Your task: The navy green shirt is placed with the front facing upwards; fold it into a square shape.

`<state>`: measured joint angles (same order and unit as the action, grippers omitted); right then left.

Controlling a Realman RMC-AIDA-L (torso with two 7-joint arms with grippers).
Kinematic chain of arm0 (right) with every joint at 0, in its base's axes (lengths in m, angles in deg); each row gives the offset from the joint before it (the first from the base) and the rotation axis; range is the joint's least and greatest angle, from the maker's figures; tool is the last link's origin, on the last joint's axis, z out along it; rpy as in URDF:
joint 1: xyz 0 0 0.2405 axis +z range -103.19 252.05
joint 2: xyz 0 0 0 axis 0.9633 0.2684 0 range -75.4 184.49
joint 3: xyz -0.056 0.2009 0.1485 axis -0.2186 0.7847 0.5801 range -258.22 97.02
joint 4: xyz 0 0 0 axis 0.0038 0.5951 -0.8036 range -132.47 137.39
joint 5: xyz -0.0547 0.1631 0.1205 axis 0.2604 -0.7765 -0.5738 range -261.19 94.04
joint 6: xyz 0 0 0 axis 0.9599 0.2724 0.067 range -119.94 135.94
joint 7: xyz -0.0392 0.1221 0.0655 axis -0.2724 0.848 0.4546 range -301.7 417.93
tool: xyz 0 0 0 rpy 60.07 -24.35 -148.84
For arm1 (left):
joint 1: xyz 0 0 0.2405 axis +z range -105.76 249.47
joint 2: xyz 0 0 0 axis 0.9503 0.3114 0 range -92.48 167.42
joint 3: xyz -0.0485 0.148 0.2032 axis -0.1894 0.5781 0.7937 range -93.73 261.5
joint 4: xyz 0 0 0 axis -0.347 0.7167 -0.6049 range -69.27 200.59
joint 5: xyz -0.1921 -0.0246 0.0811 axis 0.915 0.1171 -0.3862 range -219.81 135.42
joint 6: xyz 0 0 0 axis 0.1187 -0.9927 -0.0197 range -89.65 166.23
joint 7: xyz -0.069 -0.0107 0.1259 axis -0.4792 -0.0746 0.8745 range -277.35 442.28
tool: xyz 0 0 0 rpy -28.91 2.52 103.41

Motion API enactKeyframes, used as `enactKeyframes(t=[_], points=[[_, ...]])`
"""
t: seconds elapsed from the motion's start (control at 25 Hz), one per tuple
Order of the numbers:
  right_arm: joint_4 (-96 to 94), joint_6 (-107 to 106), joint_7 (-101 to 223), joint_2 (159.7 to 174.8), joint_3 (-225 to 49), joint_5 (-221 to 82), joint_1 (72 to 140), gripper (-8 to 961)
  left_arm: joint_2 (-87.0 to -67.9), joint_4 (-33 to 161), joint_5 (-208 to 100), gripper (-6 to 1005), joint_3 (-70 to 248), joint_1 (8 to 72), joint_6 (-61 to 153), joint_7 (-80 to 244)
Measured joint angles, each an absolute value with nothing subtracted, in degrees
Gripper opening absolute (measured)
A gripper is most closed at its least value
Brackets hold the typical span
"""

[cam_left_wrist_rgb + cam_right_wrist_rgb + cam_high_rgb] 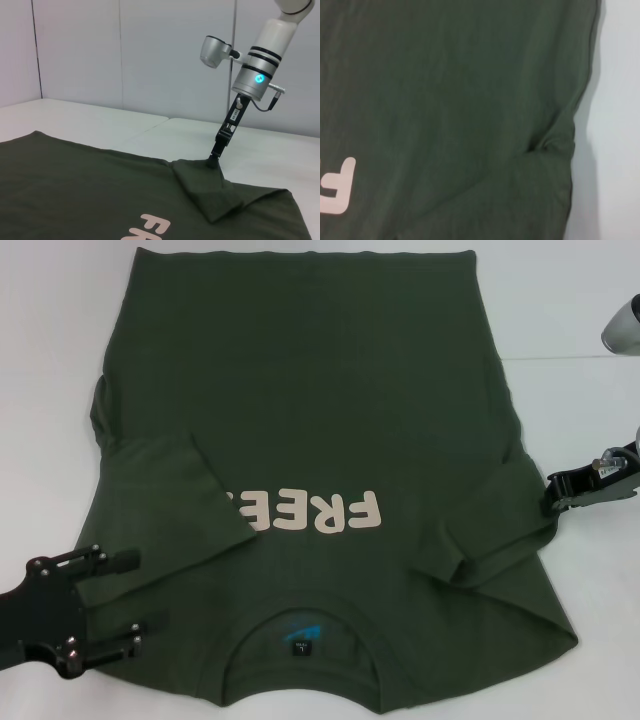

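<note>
Two sleeves folded inward over the dark olive-green cotton T-shirt, spread front-up on the white tabletop, collar nearest the robot. Left gripper beside the near left shoulder, fingers spread apart, holding nothing. Right gripper closing on the shirt's right sleeve fold.

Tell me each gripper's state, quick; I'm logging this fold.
Left gripper: open, raised clear of the shirt's folded-in sleeve edge, near the collar.
Right gripper: at the shirt's other side, touching its edge; closing.
</note>
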<state>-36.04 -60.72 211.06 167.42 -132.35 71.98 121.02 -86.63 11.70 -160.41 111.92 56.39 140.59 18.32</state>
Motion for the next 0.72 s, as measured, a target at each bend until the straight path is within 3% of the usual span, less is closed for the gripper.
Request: enactKeyframes(t=[0.24,0.72], points=[[-36.2,-60.7,210.8,167.39,-131.8,71.7,121.0,41,-86.63,11.7,-160.4,730,111.9,56.4,140.6,18.3],[-37.4,-61.2,210.0,166.25,-127.8,58.8,120.1,42,-86.62,11.7,-160.4,730,111.9,56.5,140.6,18.2]])
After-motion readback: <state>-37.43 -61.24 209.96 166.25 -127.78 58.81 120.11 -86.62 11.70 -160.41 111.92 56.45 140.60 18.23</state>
